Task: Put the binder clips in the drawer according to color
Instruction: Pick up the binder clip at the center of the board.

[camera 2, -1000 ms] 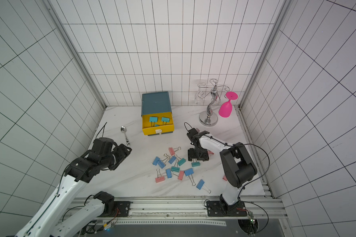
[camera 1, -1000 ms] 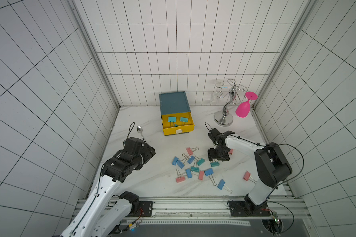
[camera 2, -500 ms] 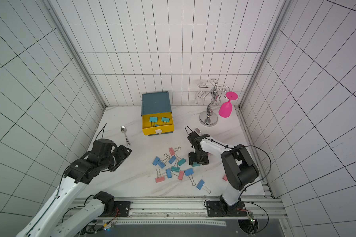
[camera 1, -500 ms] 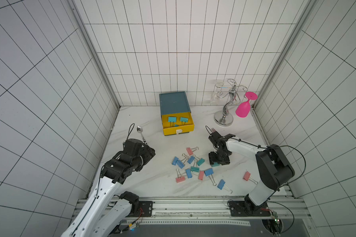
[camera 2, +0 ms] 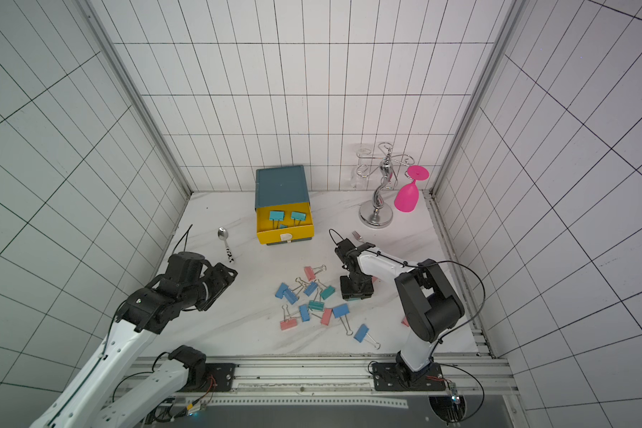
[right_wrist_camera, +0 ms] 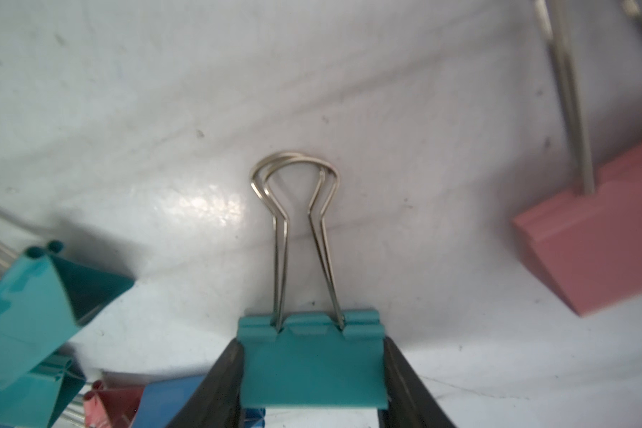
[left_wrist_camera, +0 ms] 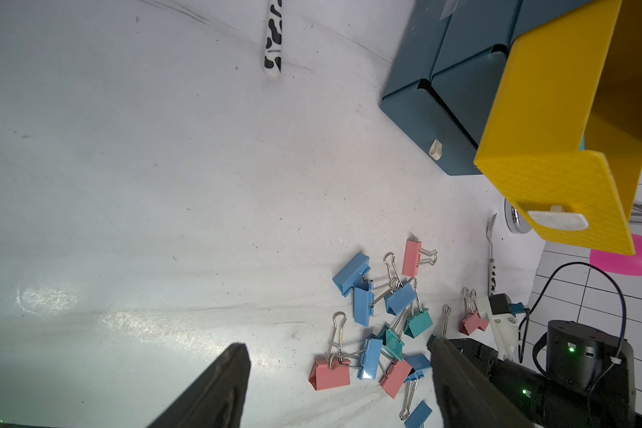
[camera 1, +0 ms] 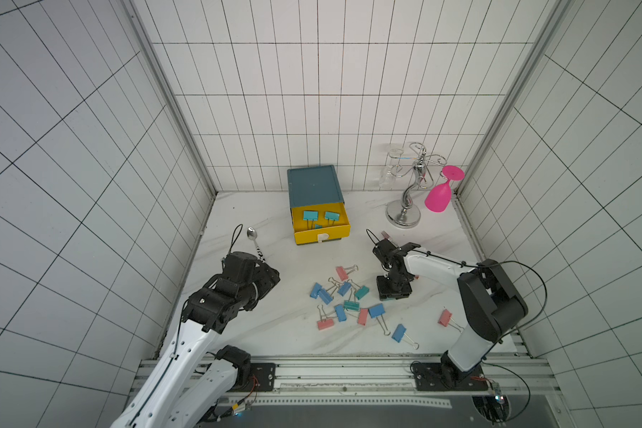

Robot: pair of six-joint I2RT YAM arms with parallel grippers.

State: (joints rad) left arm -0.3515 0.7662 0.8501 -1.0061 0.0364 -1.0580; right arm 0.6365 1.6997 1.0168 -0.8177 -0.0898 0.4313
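Bare worktop (camera 1: 267,333) wide open left of the loose clips (camera 1: 343,300); tiled walls (camera 1: 349,111) on three sides. Right tool (right_wrist_camera: 312,346) pinching a teal clip (right_wrist_camera: 312,367) by its body's sides, at the heap's right edge. Left tool (left_wrist_camera: 336,344) spread, empty, well apart. Yellow drawer (camera 1: 321,231) pulled out, teal clips inside.

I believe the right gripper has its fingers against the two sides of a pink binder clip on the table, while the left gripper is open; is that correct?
Not quite: the colour is teal, not pink. The right wrist view shows the right gripper with its fingers against the two sides of a teal clip on the table; the left gripper is open.
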